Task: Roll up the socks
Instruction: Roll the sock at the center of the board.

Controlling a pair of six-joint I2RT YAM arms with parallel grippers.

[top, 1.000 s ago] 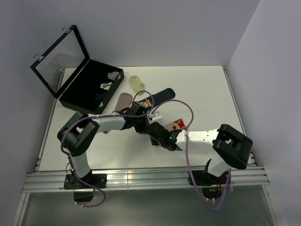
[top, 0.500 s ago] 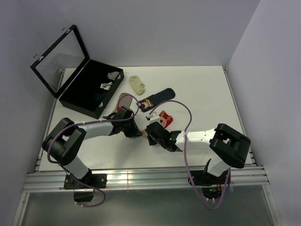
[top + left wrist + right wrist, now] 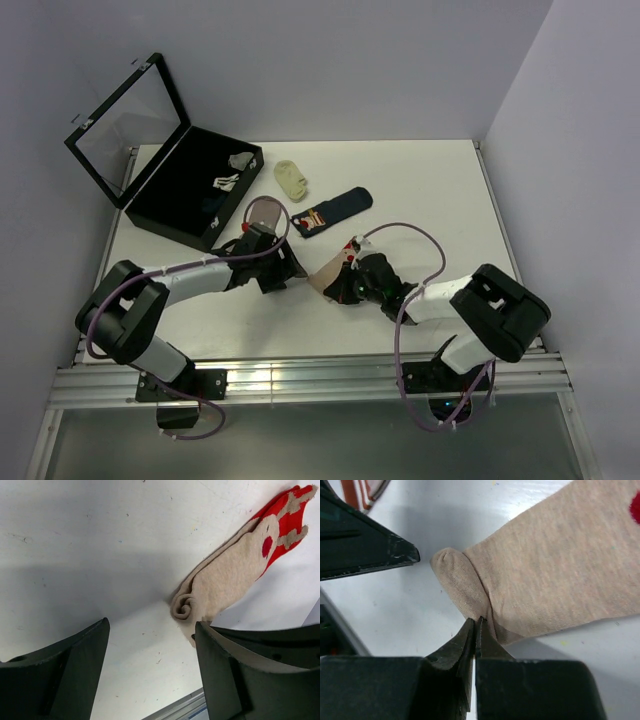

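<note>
Spread left gripper point(image 3: 151, 625) apart (narrower before) beside soft knit beige sock point(image 3: 560, 565), curled at 9 o'clock, with right gripper point(image 3: 475, 621) tips pressed together.

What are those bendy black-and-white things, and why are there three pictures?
They are two robot arms, left and right, bolted to a white table. Each ends in a two-finger gripper. One picture looks down from above. The other two come from small cameras on the wrists, so you see the fingers close up. On the table lie a navy sock, a dusty-pink sock, a small pale-yellow sock, an open black case, and a beige-and-red sock with one end curled into a little roll. The left gripper is open and empty, close to that roll. The right gripper is shut, its tips touching the sock's edge. I cannot tell whether it pinches any cloth.
</note>
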